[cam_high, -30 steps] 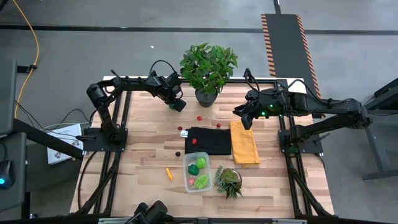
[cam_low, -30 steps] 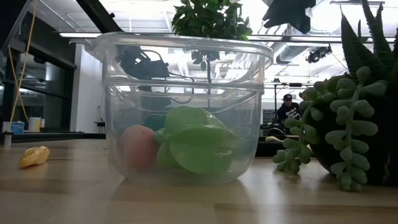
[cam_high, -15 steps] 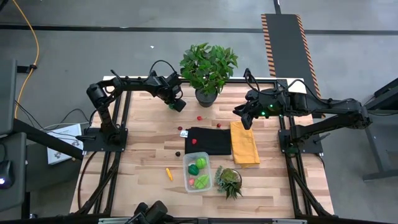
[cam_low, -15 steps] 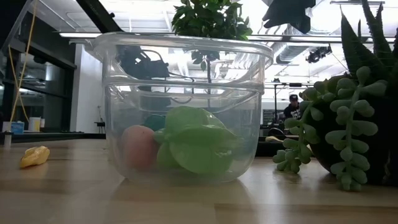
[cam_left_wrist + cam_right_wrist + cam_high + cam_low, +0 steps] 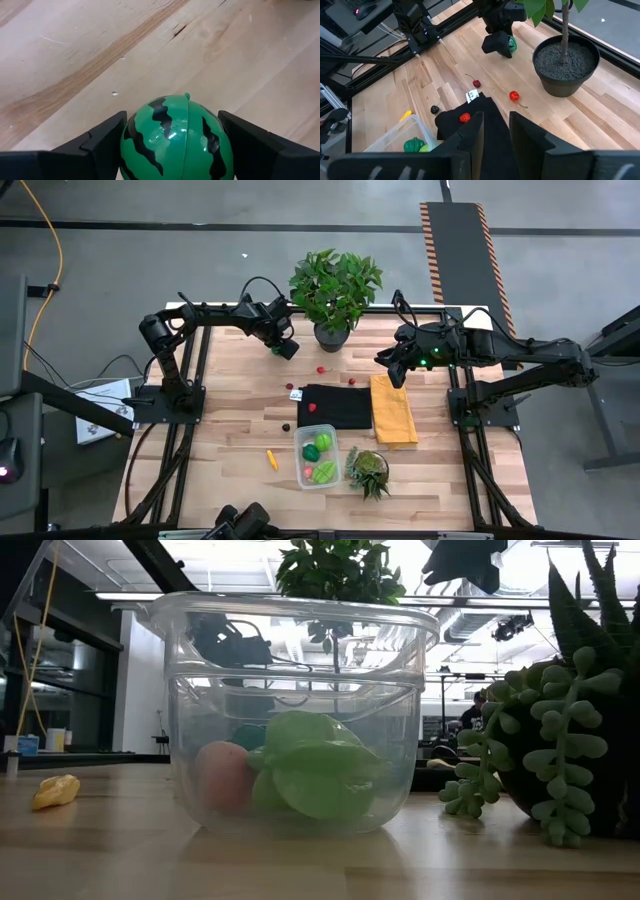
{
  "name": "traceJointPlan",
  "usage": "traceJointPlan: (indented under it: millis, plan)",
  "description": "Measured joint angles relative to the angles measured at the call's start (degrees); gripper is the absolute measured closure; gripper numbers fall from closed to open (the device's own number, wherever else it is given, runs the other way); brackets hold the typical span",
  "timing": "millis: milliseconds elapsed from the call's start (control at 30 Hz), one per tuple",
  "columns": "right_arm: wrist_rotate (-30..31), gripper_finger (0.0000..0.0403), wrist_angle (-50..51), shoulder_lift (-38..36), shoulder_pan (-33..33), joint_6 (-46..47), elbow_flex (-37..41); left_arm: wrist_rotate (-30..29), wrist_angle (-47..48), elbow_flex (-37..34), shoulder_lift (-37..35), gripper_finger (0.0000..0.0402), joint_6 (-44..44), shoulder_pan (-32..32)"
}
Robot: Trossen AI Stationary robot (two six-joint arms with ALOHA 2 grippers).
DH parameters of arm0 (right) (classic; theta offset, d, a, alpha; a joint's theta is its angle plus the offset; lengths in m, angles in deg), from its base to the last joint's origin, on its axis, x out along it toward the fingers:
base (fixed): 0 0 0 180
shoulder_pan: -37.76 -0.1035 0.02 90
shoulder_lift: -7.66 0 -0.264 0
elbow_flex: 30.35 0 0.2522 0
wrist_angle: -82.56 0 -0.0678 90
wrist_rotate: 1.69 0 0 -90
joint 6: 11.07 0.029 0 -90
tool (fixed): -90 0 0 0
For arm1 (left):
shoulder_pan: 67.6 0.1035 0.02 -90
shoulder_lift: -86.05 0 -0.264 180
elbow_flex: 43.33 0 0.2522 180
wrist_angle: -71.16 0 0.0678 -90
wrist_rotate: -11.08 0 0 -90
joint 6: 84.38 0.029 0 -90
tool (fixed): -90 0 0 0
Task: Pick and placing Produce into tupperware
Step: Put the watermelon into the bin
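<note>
My left gripper (image 5: 285, 348) is near the table's far edge, left of the potted plant, part open around a small green watermelon ball with dark stripes (image 5: 176, 140). My right gripper (image 5: 391, 370) hovers slightly open over the far end of the yellow cloth, touching nothing. The clear tupperware (image 5: 317, 457) stands near the table's near edge and holds green pieces (image 5: 315, 775) and a pinkish one (image 5: 222, 777). Loose produce lies on the wood: a red cherry (image 5: 514, 95), a dark-red cherry (image 5: 476, 83), a dark berry (image 5: 286, 427) and a yellow-orange stick (image 5: 271, 459). A red berry (image 5: 311, 406) rests on the black cloth. My left gripper has the watermelon ball between its two fingers (image 5: 102, 142), one on each side across its widest part (image 5: 131, 142). The right wrist view shows the fingers slanting down at it from above (image 5: 510, 45). Whether the ball touches the table cannot be told.
A large potted plant (image 5: 335, 290) stands at the far edge between the arms. The black cloth (image 5: 335, 406) and yellow cloth (image 5: 394, 410) lie mid-table. A spiky succulent (image 5: 369, 471) sits right beside the tupperware. A small white tag (image 5: 293, 391) lies by the black cloth.
Neither arm nor any piece of produce has moved. A person far behind the table in the low view has drifted a little to the right.
</note>
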Motion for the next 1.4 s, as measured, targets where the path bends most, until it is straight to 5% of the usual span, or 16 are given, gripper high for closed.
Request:
traceJointPlan:
  millis: [1400]
  plan:
    - [-0.3,0.0320,0.0,0.0,0.0,0.0,0.0,2.0,5.1,0.1,-0.3,0.0125,0.0,0.0]
